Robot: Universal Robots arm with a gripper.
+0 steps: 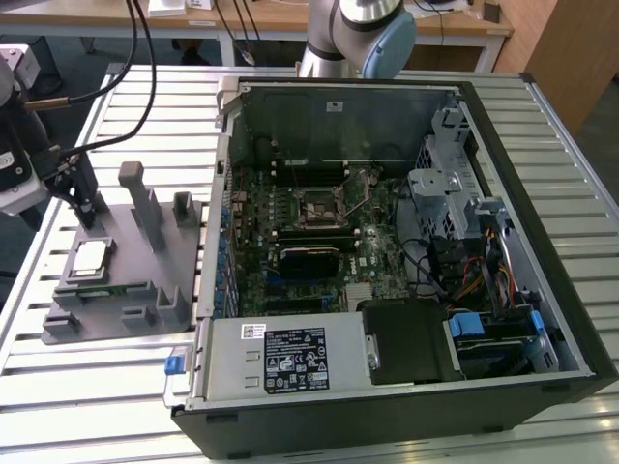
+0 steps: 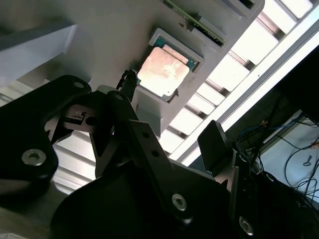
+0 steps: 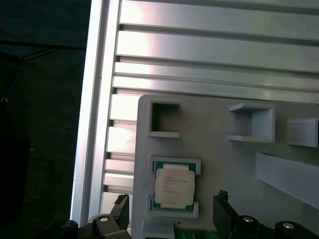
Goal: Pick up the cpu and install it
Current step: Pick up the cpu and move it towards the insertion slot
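Pick stage, I judged: the gripper (image 3: 170,198) hung released, fingers (image 3: 222,210) astride the cpu (image 3: 173,185) near the grey holder's (image 3: 224,159) edge, so closing needed square alignment.

You've got 1 cpu (image 3: 173,185) | 1 grey fixture plate (image 3: 224,164) | 1 open computer case (image 1: 387,425) | 1 motherboard (image 1: 290,208) | 1 power supply (image 1: 280,360) | 1 robot arm (image 1: 358,29) | 1 gripper (image 3: 171,197) | 2 fingers (image 3: 223,209)

Dull silvery metal lid on the cpu (image 3: 173,185), matt grey plastic fixture (image 3: 224,164), bright ribbed aluminium table (image 3: 214,50)
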